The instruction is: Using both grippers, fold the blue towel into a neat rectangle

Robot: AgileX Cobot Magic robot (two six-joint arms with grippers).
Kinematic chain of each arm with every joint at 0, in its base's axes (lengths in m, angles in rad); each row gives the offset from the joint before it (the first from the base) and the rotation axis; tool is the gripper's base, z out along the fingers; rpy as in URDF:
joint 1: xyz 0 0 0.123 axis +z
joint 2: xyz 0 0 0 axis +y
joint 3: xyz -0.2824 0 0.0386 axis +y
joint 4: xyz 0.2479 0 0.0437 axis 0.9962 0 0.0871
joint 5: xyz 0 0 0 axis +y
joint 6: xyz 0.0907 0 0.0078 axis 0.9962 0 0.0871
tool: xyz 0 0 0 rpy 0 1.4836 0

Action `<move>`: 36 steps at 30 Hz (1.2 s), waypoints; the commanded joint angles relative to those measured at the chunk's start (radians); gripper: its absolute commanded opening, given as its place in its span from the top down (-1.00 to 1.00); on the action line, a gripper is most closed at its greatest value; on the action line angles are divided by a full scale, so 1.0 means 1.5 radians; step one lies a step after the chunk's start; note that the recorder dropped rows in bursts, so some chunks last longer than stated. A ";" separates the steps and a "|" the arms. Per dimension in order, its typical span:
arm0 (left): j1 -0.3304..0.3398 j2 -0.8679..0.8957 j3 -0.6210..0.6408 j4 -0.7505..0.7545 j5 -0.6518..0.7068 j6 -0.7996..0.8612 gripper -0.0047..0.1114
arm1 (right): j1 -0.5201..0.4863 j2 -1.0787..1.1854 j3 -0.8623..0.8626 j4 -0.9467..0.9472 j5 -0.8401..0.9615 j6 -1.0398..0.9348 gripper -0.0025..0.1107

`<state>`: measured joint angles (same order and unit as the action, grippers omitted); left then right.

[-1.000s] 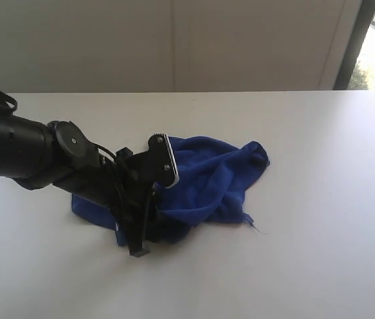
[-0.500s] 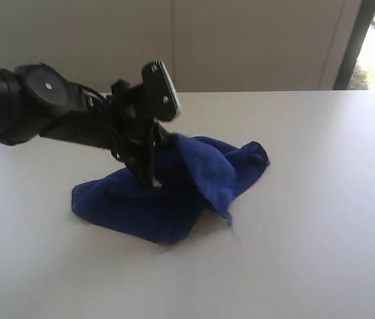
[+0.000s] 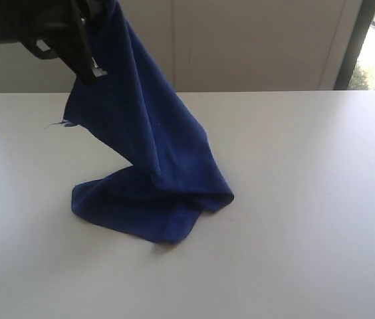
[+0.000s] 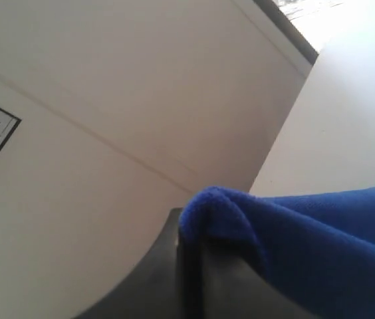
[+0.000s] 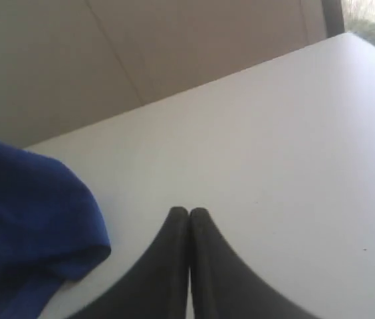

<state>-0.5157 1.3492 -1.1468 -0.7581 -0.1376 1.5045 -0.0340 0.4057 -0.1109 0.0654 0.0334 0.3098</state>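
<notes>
Pinch lift of blue towel (image 3: 149, 143) by left gripper (image 3: 89, 64), upper left of exterior frame; right gripper (image 5: 189, 216) empty.
Left gripper's black fingers are clamped on a bunched fold of cloth, not a clean corner; right gripper's pointed black fingers are pressed together, holding nothing, well above the table (image 3: 307, 199) with towel near at frame left of its wrist view. Risks: thick soft fold could slide out of the narrow pinch; a one-point hold lets the cloth hang twisted, so the fold comes out skewed; the lower end, heaped on the table at centre-left, could drag and wrinkle. Towel is deep blue, plush terry-like, limp, draping as a slanted sheet from top left down to a rumpled pile; loose thread (image 3: 57, 123) sticks out at its left edge. Table is smooth, matte white; wall (image 3: 254, 40) is plain pale panels.
</notes>
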 commanded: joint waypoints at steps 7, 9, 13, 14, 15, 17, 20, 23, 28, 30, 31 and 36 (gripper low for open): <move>0.036 -0.017 -0.005 -0.010 -0.023 0.032 0.92 | 0.156 0.472 -0.264 -0.011 -0.083 -0.177 -0.07; 0.036 -0.021 -0.005 -0.010 -0.038 0.049 0.92 | 0.163 0.559 -0.307 -0.011 -0.082 -0.196 -0.07; 0.036 -0.039 -0.005 -0.013 -0.095 0.064 0.92 | 0.169 0.699 -0.387 -0.026 -0.073 -0.234 -0.07; 0.036 -0.046 -0.005 -0.013 -0.107 0.067 0.92 | 0.169 0.728 -0.404 -0.033 -0.073 -0.238 -0.07; 0.037 -0.050 -0.005 -0.013 -0.116 0.072 0.92 | 0.169 0.753 -0.418 -0.044 -0.073 -0.240 -0.07; 0.038 -0.058 -0.005 -0.013 -0.126 0.088 0.92 | 0.172 0.789 -0.444 -0.064 -0.073 -0.240 -0.07; 0.043 -0.062 -0.005 -0.019 -0.126 0.111 0.92 | 0.196 0.826 -0.475 -0.105 -0.073 -0.240 -0.07; 0.053 -0.062 -0.005 -0.024 -0.133 0.116 0.92 | 0.232 0.856 -0.502 -0.148 -0.069 -0.240 -0.07; 0.065 -0.062 -0.016 -0.034 -0.169 0.116 0.92 | 0.280 0.907 -0.531 -0.190 -0.069 -0.240 -0.07; 0.065 -0.062 -0.026 -0.042 -0.171 0.116 0.92 | 0.286 0.927 -0.545 -0.204 -0.068 -0.240 -0.06; 0.065 -0.062 -0.028 -0.047 -0.169 0.116 0.92 | 0.287 0.938 -0.550 -0.207 -0.068 -0.240 -0.05; 0.065 -0.062 -0.029 -0.064 -0.169 0.119 0.92 | 0.287 0.987 -0.573 -0.256 -0.066 -0.240 -0.02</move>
<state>-0.4199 1.2687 -1.1821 -0.8155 -0.3789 1.6833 0.3930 1.8575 -0.9565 -0.2705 -0.0645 -0.0448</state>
